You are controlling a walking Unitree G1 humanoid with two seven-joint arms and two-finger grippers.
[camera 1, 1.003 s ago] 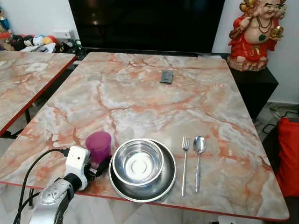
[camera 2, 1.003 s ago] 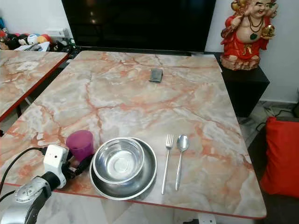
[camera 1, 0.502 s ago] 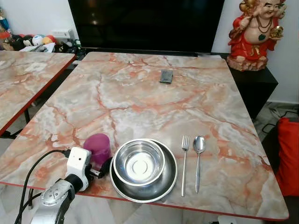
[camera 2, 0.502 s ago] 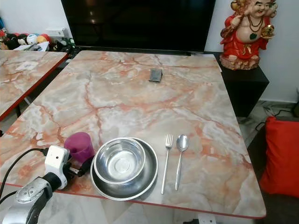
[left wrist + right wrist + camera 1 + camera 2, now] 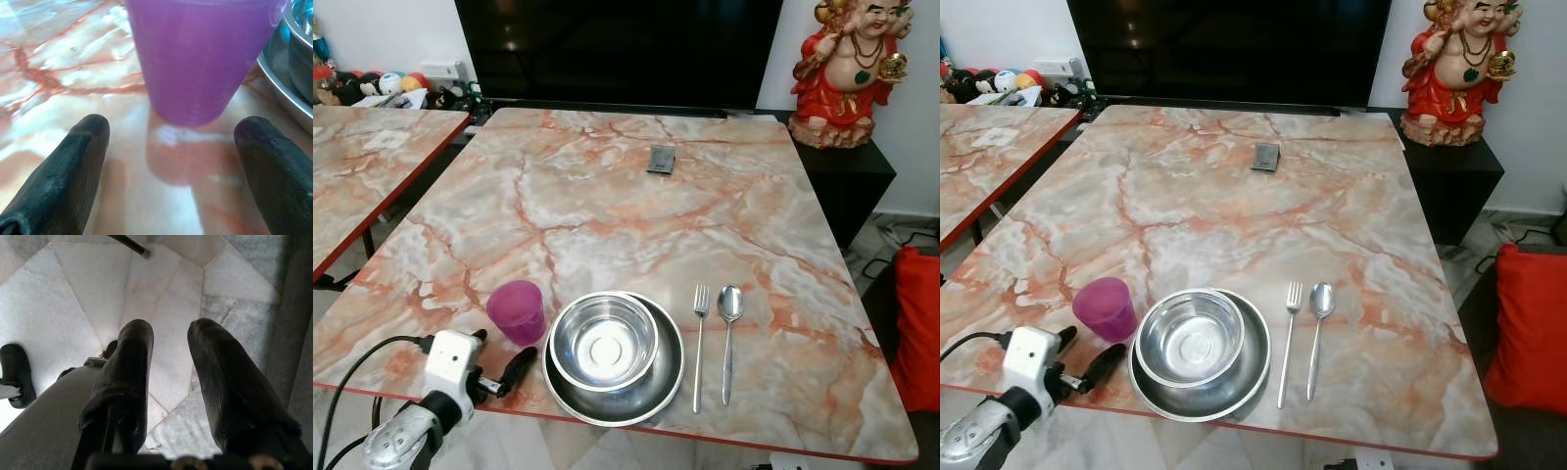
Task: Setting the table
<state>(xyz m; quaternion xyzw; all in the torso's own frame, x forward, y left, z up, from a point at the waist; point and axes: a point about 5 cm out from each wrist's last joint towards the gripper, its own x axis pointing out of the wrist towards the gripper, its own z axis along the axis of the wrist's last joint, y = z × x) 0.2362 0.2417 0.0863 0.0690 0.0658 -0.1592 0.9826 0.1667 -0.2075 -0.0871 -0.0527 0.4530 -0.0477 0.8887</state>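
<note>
I had the left gripper (image 5: 1085, 357) low over the near edge of the marble table (image 5: 636, 215), just short of the purple cup (image 5: 517, 310). Its two black fingers (image 5: 63, 176) were spread wide, wider than the cup, and held nothing. The cup stood upright on the tabletop just beyond the fingertips, apart from them, with a strip of bare marble between.

The cup sat just left of the place setting, close beside the steel plate (image 5: 651, 397) but I could not tell whether the two touched. A steel bowl (image 5: 603, 342) rested inside that plate. To the right of the plate lay a fork (image 5: 700, 343) and then a spoon (image 5: 729, 338), side by side, parallel, handles toward me, a small gap between them.

Farther up the table lay a small dark flat object (image 5: 662, 159), too small for me to identify. A red laughing Buddha statue (image 5: 847, 69) stood on a black cabinet beyond the far right corner.

The right gripper (image 5: 168, 367) hung over the pale tiled floor (image 5: 73, 298), its fingers a little apart and holding nothing.
</note>
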